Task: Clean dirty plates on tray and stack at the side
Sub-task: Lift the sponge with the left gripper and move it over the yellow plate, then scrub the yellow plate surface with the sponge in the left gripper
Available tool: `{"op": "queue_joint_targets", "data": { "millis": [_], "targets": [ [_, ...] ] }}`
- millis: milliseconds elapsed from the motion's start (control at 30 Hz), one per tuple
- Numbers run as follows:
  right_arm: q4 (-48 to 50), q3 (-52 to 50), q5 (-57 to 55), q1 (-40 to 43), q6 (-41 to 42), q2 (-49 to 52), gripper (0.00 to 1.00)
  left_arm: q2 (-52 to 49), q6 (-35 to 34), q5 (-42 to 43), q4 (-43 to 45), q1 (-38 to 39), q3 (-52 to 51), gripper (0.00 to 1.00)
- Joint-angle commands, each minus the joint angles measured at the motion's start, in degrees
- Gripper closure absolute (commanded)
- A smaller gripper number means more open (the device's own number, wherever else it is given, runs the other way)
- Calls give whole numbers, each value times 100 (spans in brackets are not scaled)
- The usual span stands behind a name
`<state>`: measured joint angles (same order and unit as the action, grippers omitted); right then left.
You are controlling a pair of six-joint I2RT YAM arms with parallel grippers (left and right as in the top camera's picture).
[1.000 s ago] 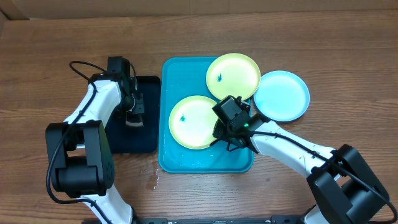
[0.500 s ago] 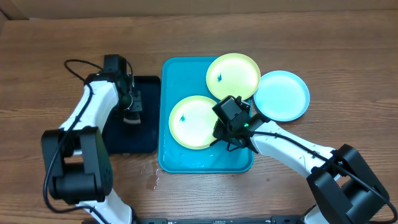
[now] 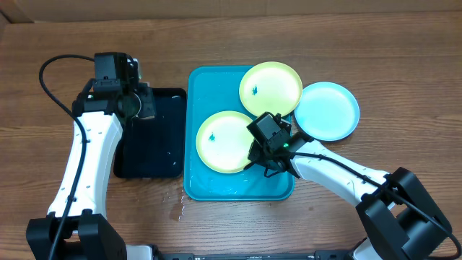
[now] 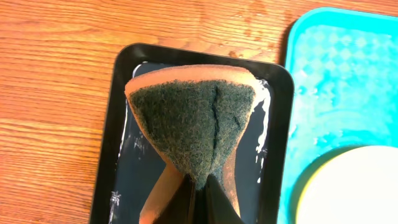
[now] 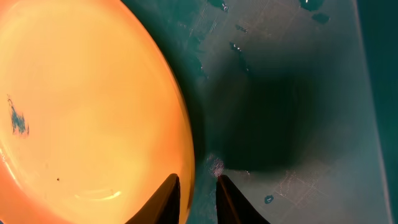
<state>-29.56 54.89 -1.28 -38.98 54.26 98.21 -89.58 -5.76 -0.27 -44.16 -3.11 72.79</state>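
Chg vs 1 s back: L gripper (image 3: 141, 108) pulled up and back toward far-left corner of black tray (image 3: 148, 155). Jaws clamped on sponge (image 4: 193, 124), scour side to cam, hanging clear above black tray. Reads as pickup done, scrub next.

Jaws narrowed on R side: R gripper (image 3: 254, 153) parked at right rim of front plate (image 3: 220, 141). Jaws narrow, astride the rim in wrist view; looks like a pinch to steady it.

Task things:
- Front plate inside tray (image 3: 216, 184), near half. Blue smudge (image 3: 212, 137) left of centre, not yet wiped.
- Back plate (image 3: 271, 88) at tray's far-right corner, overhanging rim, also smudged.
- Blue plate (image 3: 328, 110) off tray on surface (image 3: 404, 72), to the right, meeting back plate's edge. Touching or tucked under, can't tell. No smudge visible, so prob start of the stack.

In the way:
- R gripper + arm over front plate's right side, so sponge approach best from left.
- Tray's left rim betw sponge and plate; needs a lift-over.
- Wet spots (image 3: 177, 206) on surface by tray's near-left corner.
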Motion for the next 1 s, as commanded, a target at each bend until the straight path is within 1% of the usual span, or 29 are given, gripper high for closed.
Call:
{"op": "queue_joint_targets", "data": {
  "millis": [0, 33, 67, 167, 233, 267, 333, 367, 400, 500, 700, 800, 833, 900, 967],
  "targets": [
    [39, -20, 39, 4, 151, 153, 78, 83, 68, 227, -15, -7, 109, 96],
    [81, -20, 92, 7, 151, 208, 79, 83, 96, 232, -15, -9, 109, 96],
    [114, -20, 138, 7, 151, 243, 82, 83, 138, 256, -13, -9, 109, 96],
    [260, -20, 140, 7, 146, 282, 96, 83, 393, 452, 24, -7, 109, 96],
    [369, -7, 81, 17, 140, 280, 96, 83, 586, 752, 85, -7, 109, 96],
    [413, 17, 4, 17, 120, 280, 96, 83, 802, 1224, 221, 2, 109, 96],
    [450, 35, -11, 17, 96, 280, 96, 83, 942, 1624, 409, 61, 109, 96],
    [468, 35, -11, 17, 96, 280, 96, 83, 927, 1696, 461, 92, 109, 96],
    [492, 35, -9, 17, 46, 280, 96, 83, 726, 1926, 575, 210, 109, 96],
    [527, 35, 15, 17, -55, 280, 96, 81, 538, 2157, 592, 498, 109, 96],
    [525, 35, 15, 17, -55, 280, 96, -33, 457, 2055, 389, 1464, 107, 96],
    [518, 35, 15, 17, -57, 280, 96, -199, 111, 1495, 188, 1886, 107, 96],
    [509, 35, 13, 15, -72, 280, 96, -317, -70, 1067, 57, 2096, 107, 96],
    [507, 35, 13, 15, -74, 280, 96, -437, -225, 748, -24, 2218, 107, 96],
    [507, 35, 13, 17, -74, 280, 95, -544, -358, 669, -66, 2262, 107, 96]
  ]
}}
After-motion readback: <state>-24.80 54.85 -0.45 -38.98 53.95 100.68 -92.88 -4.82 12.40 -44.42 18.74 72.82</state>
